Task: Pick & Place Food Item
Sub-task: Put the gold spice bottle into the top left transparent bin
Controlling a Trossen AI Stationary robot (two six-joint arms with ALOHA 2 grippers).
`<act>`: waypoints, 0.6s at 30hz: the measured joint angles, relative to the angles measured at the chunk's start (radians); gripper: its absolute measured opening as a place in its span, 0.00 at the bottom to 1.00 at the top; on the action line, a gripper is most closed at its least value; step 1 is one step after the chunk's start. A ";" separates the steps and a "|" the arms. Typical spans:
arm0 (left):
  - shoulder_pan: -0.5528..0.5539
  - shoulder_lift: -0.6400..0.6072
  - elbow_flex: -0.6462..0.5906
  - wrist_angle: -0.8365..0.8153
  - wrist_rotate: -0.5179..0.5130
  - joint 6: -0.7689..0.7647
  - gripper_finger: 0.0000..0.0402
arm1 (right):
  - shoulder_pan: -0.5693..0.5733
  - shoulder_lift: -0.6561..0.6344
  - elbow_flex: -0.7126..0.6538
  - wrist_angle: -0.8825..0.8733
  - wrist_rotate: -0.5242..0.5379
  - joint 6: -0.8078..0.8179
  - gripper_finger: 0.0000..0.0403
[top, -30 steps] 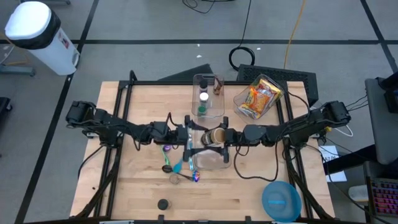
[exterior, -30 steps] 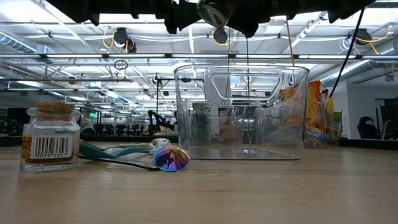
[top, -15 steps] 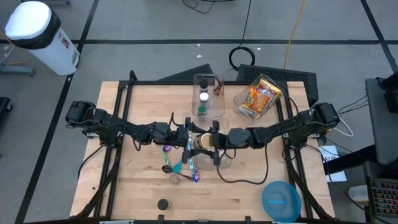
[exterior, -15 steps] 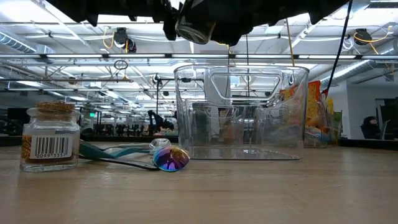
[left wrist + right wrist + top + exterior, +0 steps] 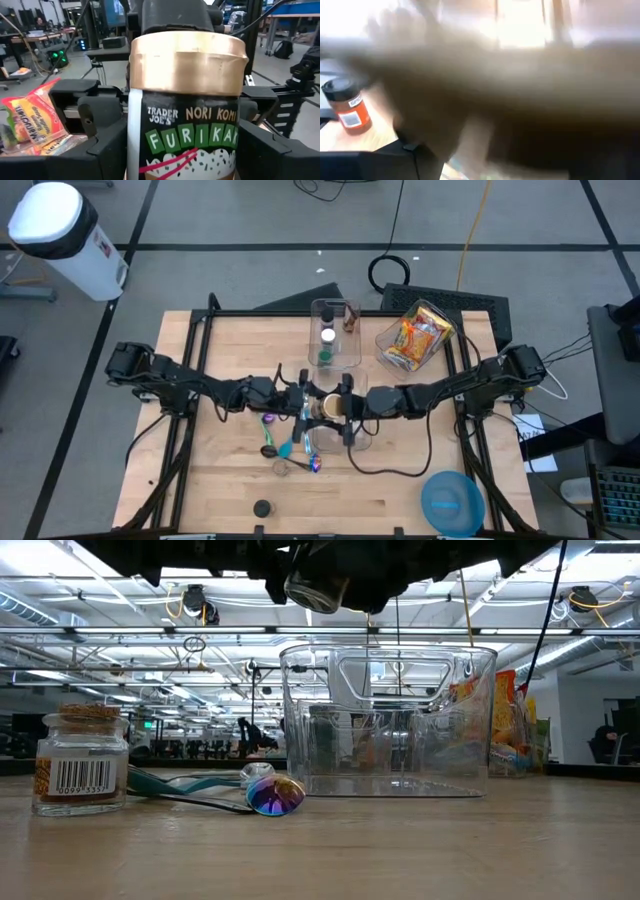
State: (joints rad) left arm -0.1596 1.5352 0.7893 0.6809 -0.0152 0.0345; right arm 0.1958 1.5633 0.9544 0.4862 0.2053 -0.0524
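Note:
A furikake jar (image 5: 325, 408) with a gold lid (image 5: 186, 62) hangs in the air between my two grippers, above a clear plastic bin (image 5: 345, 435). It also shows at the top of the low view (image 5: 315, 587). My left gripper (image 5: 308, 405) comes from the table's left and is shut on the jar's labelled body. My right gripper (image 5: 343, 408) comes from the table's right and is opening at the jar's lid end. The right wrist view is filled by a blur. My left gripper has the jar's labelled body (image 5: 150, 135) between its two fingers (image 5: 102, 145), one on each side, below the lid. It comes level from the table's left. The jar is clear of the table and the bin. My right gripper is letting go of the jar at its lid end, coming level from the table's right. The jar itself hides the place of contact in the left wrist view, and the right wrist view is blurred.
A second clear bin (image 5: 335, 335) with small jars and a tub of snack packets (image 5: 415, 335) stand at the far edge. Spoons (image 5: 285, 442), a cork-topped jar (image 5: 80, 772) and a black-capped spice jar lie near left. A blue bowl (image 5: 452, 502) sits near right.
My right gripper has carried the jar toward the table's left, up to my left gripper, and then kept still. The jar stays clear above the clear bin.

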 joint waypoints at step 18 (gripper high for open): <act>0.045 -0.025 -0.111 0.167 0.022 0.032 0.70 | 0.025 -0.269 0.000 -0.348 0.065 0.091 0.81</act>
State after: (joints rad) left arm -0.1150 1.5099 0.6784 0.8479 0.0071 0.0662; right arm 0.2204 1.2945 0.9543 0.1378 0.2699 0.0390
